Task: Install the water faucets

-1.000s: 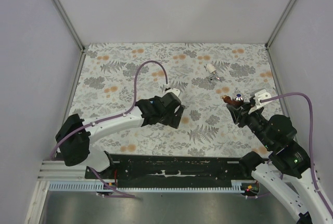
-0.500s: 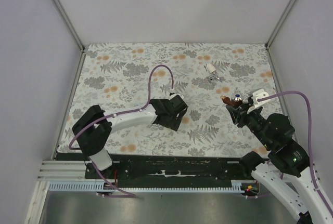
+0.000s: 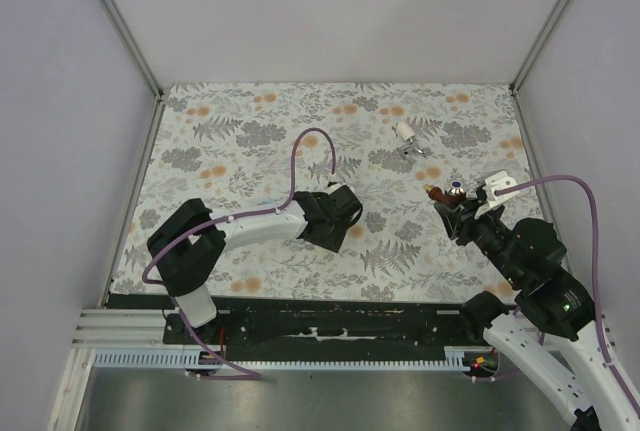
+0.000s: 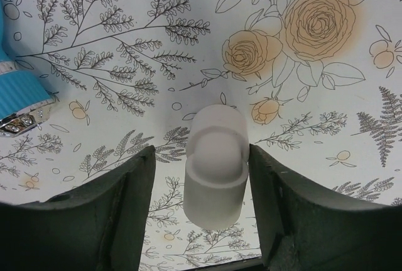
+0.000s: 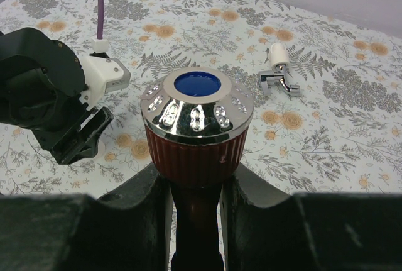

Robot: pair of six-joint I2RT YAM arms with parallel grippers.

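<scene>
Three faucets on show. Off the tabletop [image 3: 250, 151], toward its right edge: reddish-brown faucet [image 5: 196, 126], pinched by its stem in the right gripper [image 5: 195, 184], jaws closed against it. Stands upright there, with a ribbed copper-red knob, a shiny chrome collar set with small oval facets, and a round blue cap on top. Near the far edge, right of centre: white-silver faucet [image 5: 281, 73], resting on the floral cloth, white knob and chrome spout, well apart from both arms. At the left border of the left wrist view: part of a blue faucet [image 4: 19, 88], ribbed blue body with a chrome piece at its end. Around mid-tabletop, low over the cloth: left gripper [image 4: 198, 176], jaws parted either side of a white pipe fitting [image 4: 215, 170] standing on end. Bare gap on one side; other finger close or touching, hard to tell which.
</scene>
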